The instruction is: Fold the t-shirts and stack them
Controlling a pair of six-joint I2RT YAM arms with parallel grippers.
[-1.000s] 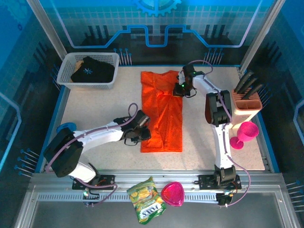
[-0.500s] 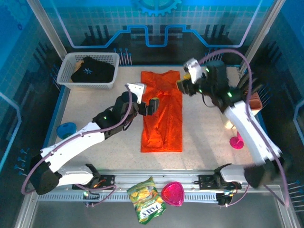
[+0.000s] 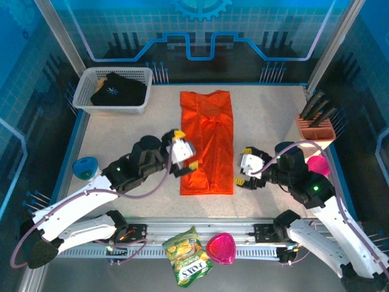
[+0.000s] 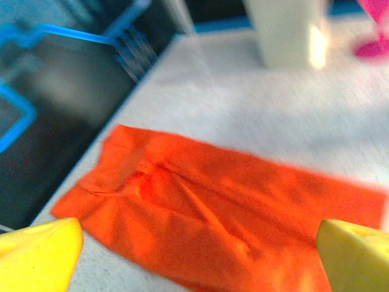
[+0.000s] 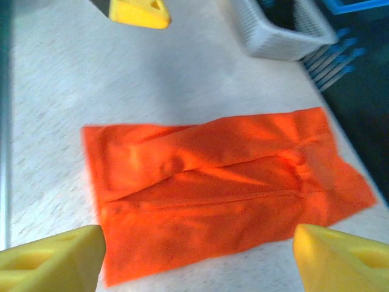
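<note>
The orange t-shirt (image 3: 207,141) lies flat mid-table as a long narrow strip, folded lengthwise. My left gripper (image 3: 185,150) hovers open at the strip's left edge, holding nothing. In the left wrist view the orange t-shirt (image 4: 225,213) lies below the left gripper (image 4: 197,261), whose yellow fingertips (image 4: 36,255) stand far apart. My right gripper (image 3: 243,165) is open just right of the strip's near end. Its wrist view shows the orange t-shirt (image 5: 225,188) between its wide-set fingertips (image 5: 340,258). The black t-shirt (image 3: 115,91) with a white starburst sits in the white basket (image 3: 85,103).
A rack of dark utensils (image 3: 316,125) and a pink goblet (image 3: 317,165) stand at the right edge. A blue bowl (image 3: 85,167) sits at the left edge. The snack bag (image 3: 187,255) and a pink bowl (image 3: 220,247) lie on the near rail.
Both grippers have opened and let go of the orange shirt and lifted, then the right one pulled back toward the near side. The shirt now lies as a tidy strip.
</note>
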